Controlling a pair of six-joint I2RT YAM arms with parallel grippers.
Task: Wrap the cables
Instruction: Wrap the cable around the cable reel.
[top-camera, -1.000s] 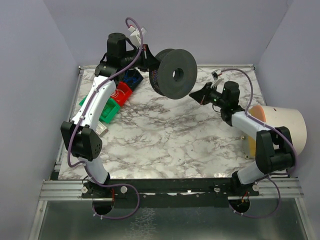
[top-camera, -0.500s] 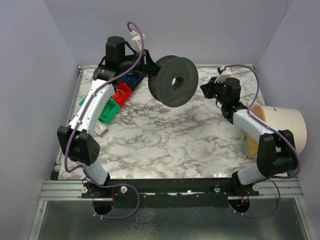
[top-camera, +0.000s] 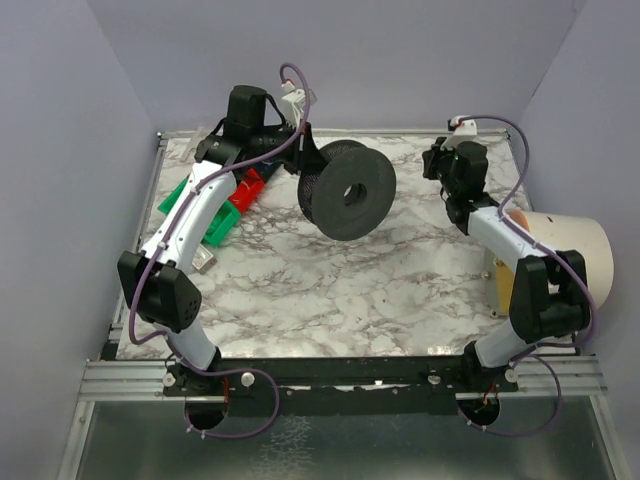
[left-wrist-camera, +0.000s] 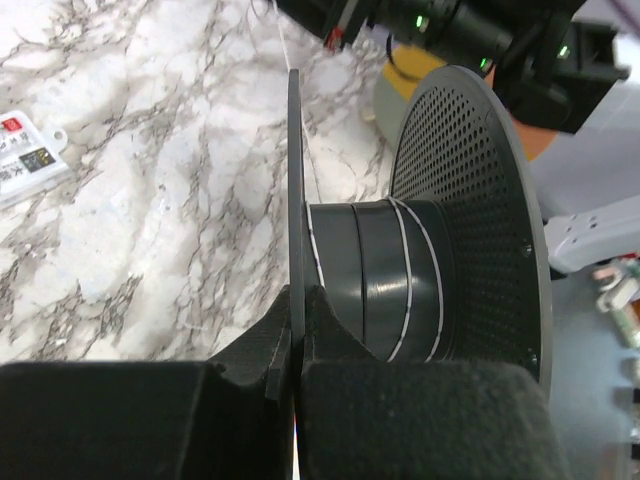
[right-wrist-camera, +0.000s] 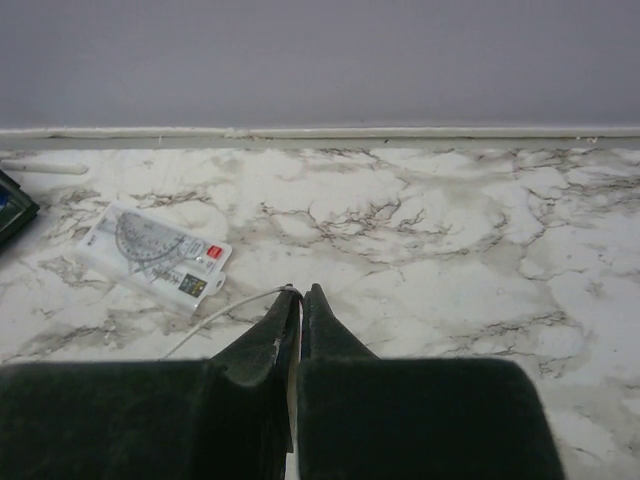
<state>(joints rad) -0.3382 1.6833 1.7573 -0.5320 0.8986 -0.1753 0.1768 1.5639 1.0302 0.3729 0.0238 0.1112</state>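
A big black two-flanged spool hangs tilted above the back middle of the table. My left gripper is shut on the rim of its thin flange. In the left wrist view the jaws pinch that flange edge-on, with the perforated flange to the right. A few turns of thin white cable lie on the core. My right gripper sits right of the spool, near the back edge. Its jaws are shut on the white cable, which trails off to the left.
Green and red bins sit at the back left under my left arm. A white protractor pack lies flat on the marble. A large cream cylinder stands past the right edge. Walls close in on three sides.
The left arm brought the spool down and slightly toward the front. The right gripper pulled back and to the right, away from the spool, toward the table's back edge. Both grippers stayed shut.
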